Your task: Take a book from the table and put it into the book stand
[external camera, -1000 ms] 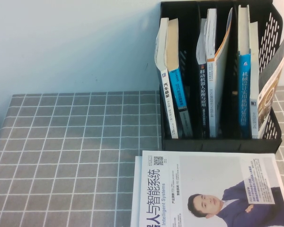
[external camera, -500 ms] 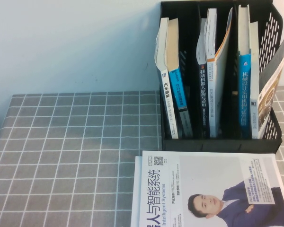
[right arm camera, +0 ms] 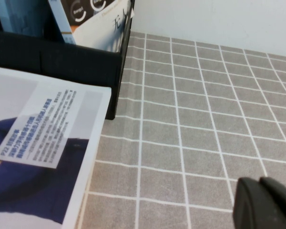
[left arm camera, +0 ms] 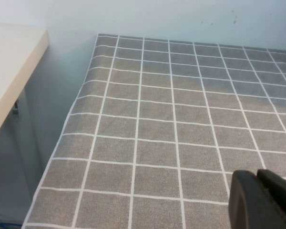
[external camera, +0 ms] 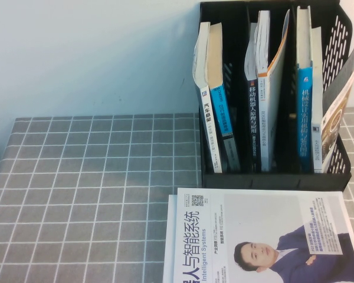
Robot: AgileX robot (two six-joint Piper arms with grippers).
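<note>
Book-wise, you are starting from two idle tools: your left tool (left arm camera: 264,200) is hovering low over bare grey gridded cloth on the left part of the desk (external camera: 94,177), its dark fingers pressed together and holding nothing, with a pale side surface (left arm camera: 12,71) showing beyond the cloth's edge in the left wrist view. Your right tool (right arm camera: 267,202) is hanging over the cloth on the right side of the desk, just beside the corner of the white book showing a man in a blue suit (external camera: 265,239); its two dark fingers are lying close against each other with nothing between them. Neither tool is appearing in the high view. That suited-man book is lying flat at the near edge of the desk, directly in front of the book stand (external camera: 342,35), close to its base. The stand is sitting at the far right of the desk against the pale wall (external camera: 94,53), and all three of its slots are carrying upright volumes, among them a blue-spined book (external camera: 305,112) in the right slot. The book (external camera: 336,112) is standing at the outer right of that right slot, leaning outward over the perforated side, its dark grey-and-gold cover picture facing you.
</note>
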